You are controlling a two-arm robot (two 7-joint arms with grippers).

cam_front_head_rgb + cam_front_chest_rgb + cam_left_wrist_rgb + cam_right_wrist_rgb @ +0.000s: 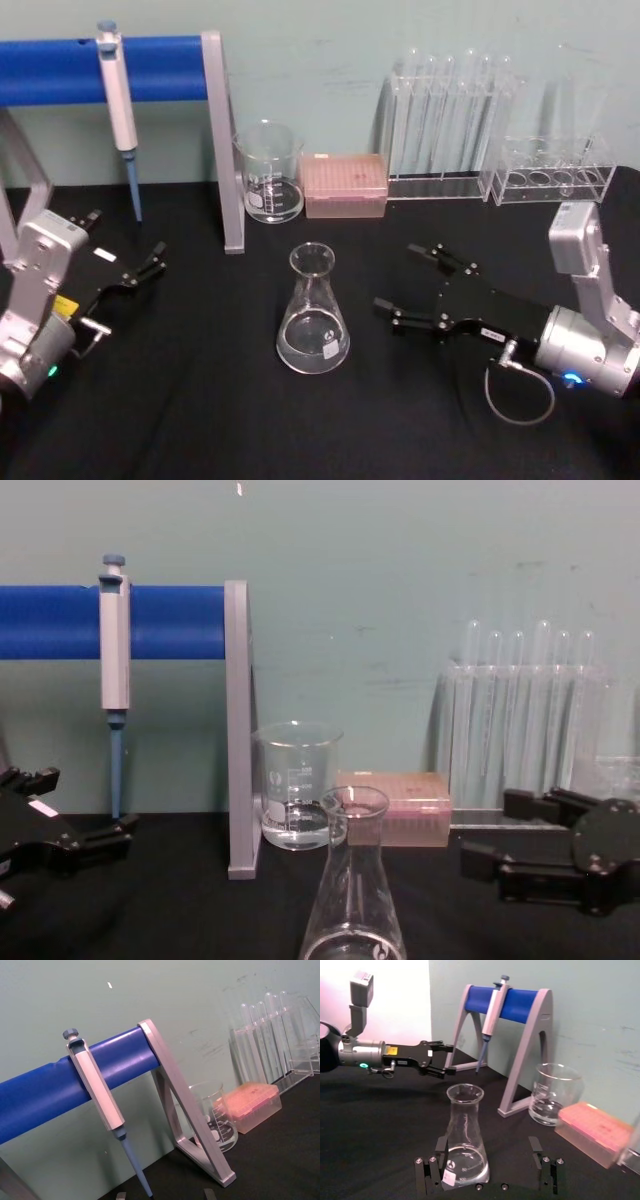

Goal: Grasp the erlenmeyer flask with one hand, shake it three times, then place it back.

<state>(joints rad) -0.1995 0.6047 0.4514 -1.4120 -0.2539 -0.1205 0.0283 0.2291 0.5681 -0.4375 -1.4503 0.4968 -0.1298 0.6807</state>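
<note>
Head view: upright erlenmeyer flask (313, 320), small white marking unreadable.

The erlenmeyer flask (465, 1135) stands upright on the black table (380, 1125) before the right gripper's (488, 1144) 2 spread fingers.

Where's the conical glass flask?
Head view: the clear glass conical flask stands at centre, in front of the cylindrical glass beaker, left of the open right hand.

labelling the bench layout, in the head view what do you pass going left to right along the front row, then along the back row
Front: left gripper, open → erlenmeyer flask → right gripper, open. Back: pipette → beaker → pink tip box → test tube rack → small clear rack.
</note>
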